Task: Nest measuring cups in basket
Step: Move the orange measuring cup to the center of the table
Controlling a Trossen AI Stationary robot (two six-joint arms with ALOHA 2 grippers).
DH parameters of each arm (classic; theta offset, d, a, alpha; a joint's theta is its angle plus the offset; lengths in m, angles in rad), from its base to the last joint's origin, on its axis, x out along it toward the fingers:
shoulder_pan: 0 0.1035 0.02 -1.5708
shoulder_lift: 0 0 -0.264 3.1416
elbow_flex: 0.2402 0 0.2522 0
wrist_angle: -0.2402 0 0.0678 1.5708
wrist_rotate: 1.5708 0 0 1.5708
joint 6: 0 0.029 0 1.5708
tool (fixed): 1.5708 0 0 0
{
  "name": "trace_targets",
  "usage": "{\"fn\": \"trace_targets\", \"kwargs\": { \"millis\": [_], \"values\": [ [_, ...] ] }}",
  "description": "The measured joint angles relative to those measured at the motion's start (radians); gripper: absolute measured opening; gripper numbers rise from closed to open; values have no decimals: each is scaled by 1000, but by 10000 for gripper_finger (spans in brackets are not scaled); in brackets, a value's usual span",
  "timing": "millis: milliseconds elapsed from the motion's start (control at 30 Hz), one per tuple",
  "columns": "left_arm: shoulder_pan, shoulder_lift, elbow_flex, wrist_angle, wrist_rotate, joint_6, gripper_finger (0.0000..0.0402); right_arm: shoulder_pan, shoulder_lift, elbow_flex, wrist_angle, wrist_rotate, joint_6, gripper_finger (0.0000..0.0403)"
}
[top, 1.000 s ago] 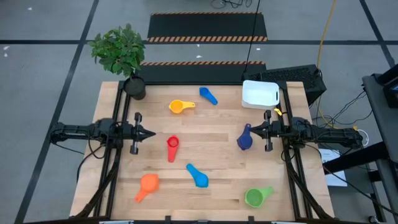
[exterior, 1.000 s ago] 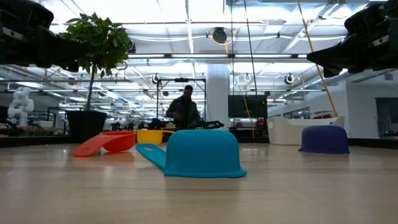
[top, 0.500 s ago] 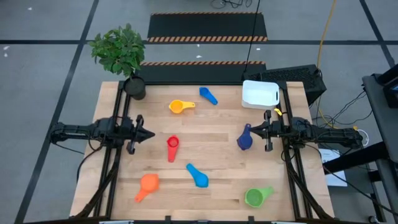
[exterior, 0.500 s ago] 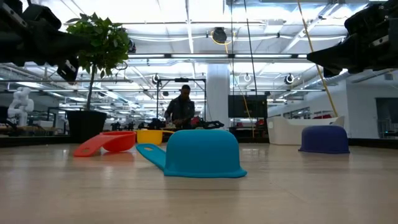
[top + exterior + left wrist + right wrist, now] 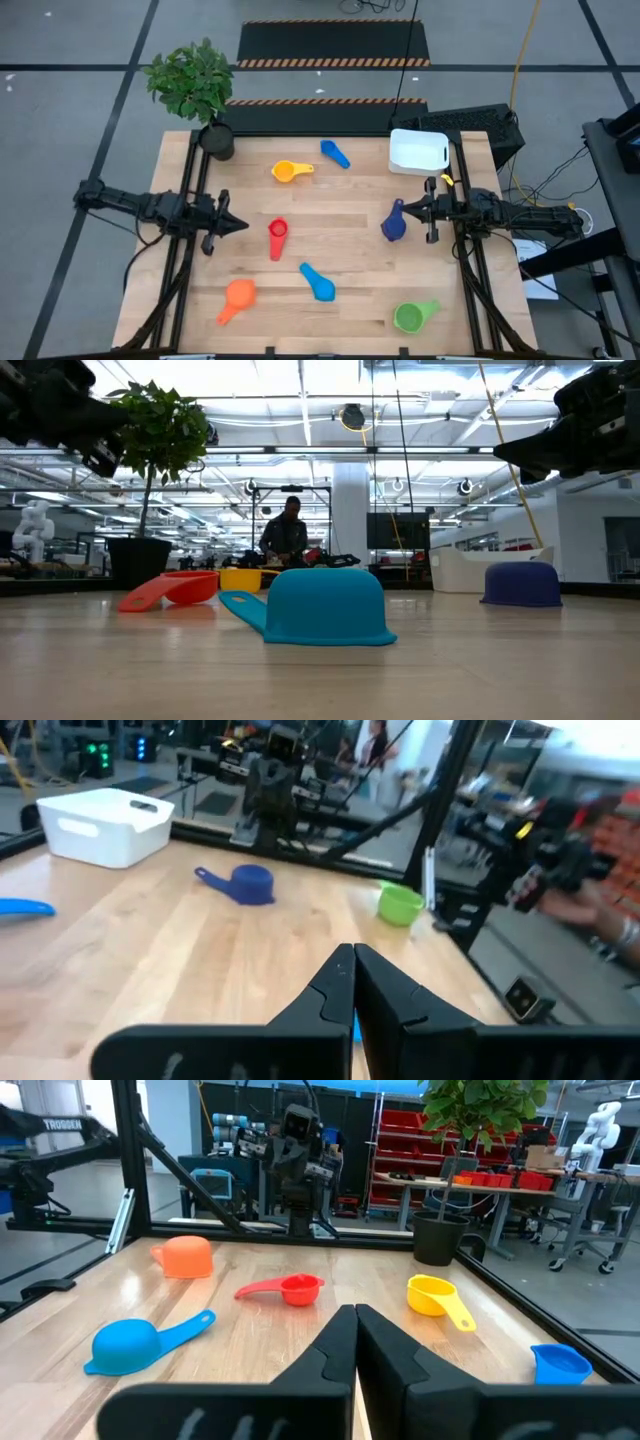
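Several measuring cups lie apart on the wooden table: yellow (image 5: 293, 171), mid blue (image 5: 335, 153), red (image 5: 277, 238), light blue (image 5: 318, 283), orange (image 5: 238, 298), green (image 5: 413, 316) and navy (image 5: 393, 222). The light blue cup (image 5: 325, 607) and the navy cup (image 5: 521, 584) rest mouth down. The white basket (image 5: 418, 150) stands at the far right. My left gripper (image 5: 242, 226) is shut and hangs above the table's left side, left of the red cup. Over the right side, beside the navy cup and well above it, my right gripper (image 5: 407, 210) is shut too.
A potted plant (image 5: 214, 135) stands on the far left corner. Black frame rails run along the table's left and right sides (image 5: 190, 200). A person (image 5: 285, 535) stands in the room beyond the far edge.
My left gripper has risen a little, swung slightly toward the table's near edge and rolled about its own line, staying shut. The cups and the basket have not moved.
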Motion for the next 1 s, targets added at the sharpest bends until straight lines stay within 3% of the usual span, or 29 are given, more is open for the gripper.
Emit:
{"fn": "trace_targets", "kwargs": {
  "millis": [367,667,833,1000],
  "values": [
    [-249,502,376,-196,-242,93,5,0,0,0,117,0,47,0],
    [-400,846,666,-443,-227,81,5,0,0,0,165,0,254,0],
    [-489,989,712,-509,-157,65,10,0,0,0,175,0,308,0],
    [-572,1088,713,-523,-118,5,40,0,0,0,175,0,360,0]
  ]
}}
